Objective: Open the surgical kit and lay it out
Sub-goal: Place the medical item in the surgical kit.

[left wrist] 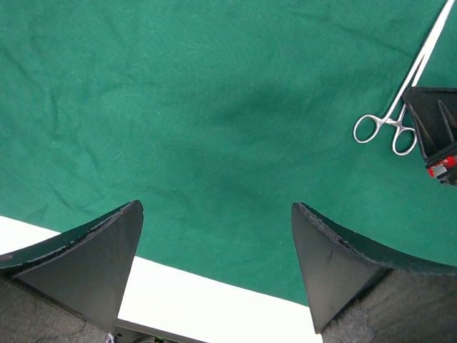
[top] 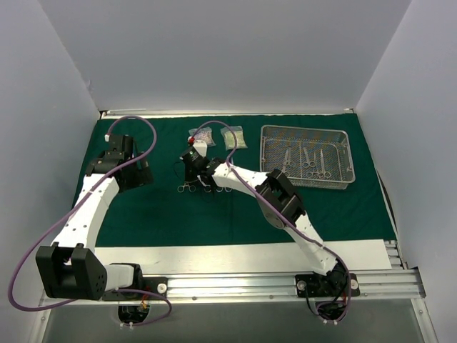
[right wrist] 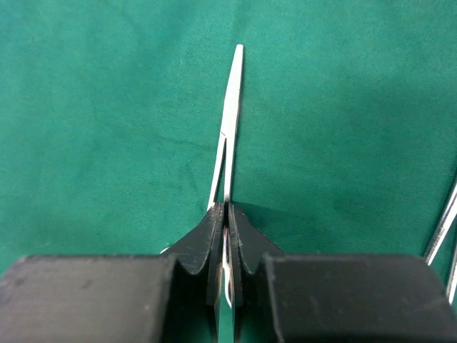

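The dark green cloth (top: 164,214) of the surgical kit lies spread flat over the table. On its far right stands the wire-mesh tray (top: 341,136) with a few steel instruments (top: 308,158) inside. Two clear packets (top: 202,135) (top: 234,137) lie at the back middle. My right gripper (top: 191,168) (right wrist: 227,209) is shut on a slim steel instrument (right wrist: 230,107), whose tip points away low over the cloth. More instruments (top: 207,188) lie just in front of it. My left gripper (top: 138,175) (left wrist: 217,207) hangs open above bare cloth (left wrist: 178,107), holding nothing.
One scissor-handled instrument (left wrist: 389,127) lies on the cloth beside the black body of the right gripper (left wrist: 433,128). Further instrument shafts (right wrist: 443,232) show at the right edge of the right wrist view. A white strip (top: 235,256) borders the cloth's near edge. Grey walls enclose the table.
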Motion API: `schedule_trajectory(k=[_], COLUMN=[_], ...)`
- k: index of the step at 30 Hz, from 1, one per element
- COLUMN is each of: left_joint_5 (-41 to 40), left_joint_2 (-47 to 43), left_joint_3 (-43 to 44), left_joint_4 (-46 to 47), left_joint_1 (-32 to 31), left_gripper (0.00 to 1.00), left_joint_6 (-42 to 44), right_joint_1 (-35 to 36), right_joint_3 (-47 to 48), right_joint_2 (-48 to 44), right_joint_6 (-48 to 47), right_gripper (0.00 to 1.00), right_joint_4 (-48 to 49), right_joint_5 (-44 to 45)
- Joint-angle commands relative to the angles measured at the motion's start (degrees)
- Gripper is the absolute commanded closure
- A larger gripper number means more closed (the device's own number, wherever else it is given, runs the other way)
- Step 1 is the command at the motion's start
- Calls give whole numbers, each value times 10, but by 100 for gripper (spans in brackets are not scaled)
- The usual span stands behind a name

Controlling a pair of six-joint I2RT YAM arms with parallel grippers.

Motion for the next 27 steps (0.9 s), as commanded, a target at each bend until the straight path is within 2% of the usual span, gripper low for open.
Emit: schedule_trajectory(k=[1,10,17,20,27], left_joint_5=[-8,-8,-8,-10,-11], left_joint_2=[-13,-13,-13,-16,-20], left_joint_3=[13,11,14,16,17], left_joint_4=[1,1,-1,-1,-4], left_joint_1=[-3,-3,-3,-3,-3], left_gripper=[6,6,6,6,6], left_joint_6=[-7,-7,-6,-6,-9], right_joint_1=[1,0,-1,-2,-22], right_joint_3=[23,17,13,11,10], right_joint_2=[8,5,-16,-36,-134], right_joint_6=[8,22,22,13,-53], right_gripper=[100,88,83,82,70], right_joint_4=[-6,-2,0,-6,-20], right_joint_5=[20,18,26,33,47])
